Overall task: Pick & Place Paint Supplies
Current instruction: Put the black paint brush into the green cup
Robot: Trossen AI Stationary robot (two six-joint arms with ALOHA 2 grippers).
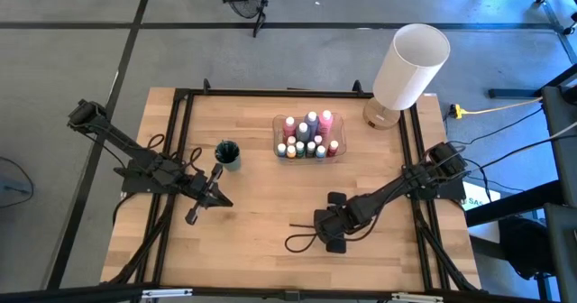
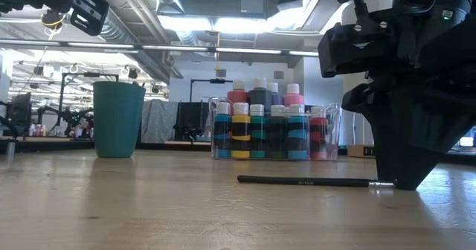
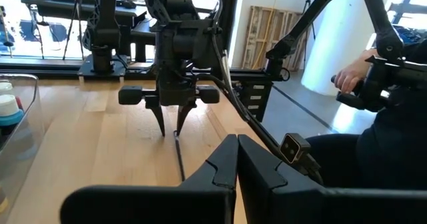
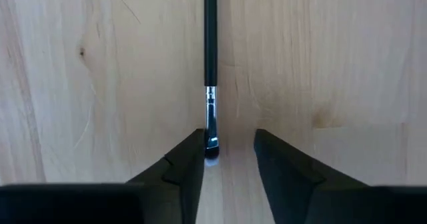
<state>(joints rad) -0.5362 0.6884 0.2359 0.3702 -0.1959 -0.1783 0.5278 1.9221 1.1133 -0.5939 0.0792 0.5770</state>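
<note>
The thin black-handled paintbrush with a metal ferrule (image 4: 210,57) lies flat on the light wooden table (image 1: 252,240), near its front edge and right of centre, and we see its bristle end sitting between the tips of the right gripper (image 4: 229,151). That gripper points straight down at the tabletop with its dark fingers (image 4: 185,164) apart; one fingertip is just beside the bristles, perhaps touching them, the other stands clear, so nothing is clamped. In the low view the brush (image 2: 309,181) runs along the wood to the foot of this gripper (image 2: 401,177). Further left we find the left gripper (image 1: 219,197) above the table, its jaws pressed together on nothing. Behind it stands a teal plastic cup (image 1: 227,154). Further back, near the middle, a clear plastic bin (image 1: 308,139) holds the upright paint bottles (image 2: 268,127), white-capped and many-coloured. At the far right corner stands a big white cylindrical lamp (image 1: 410,64).
</note>
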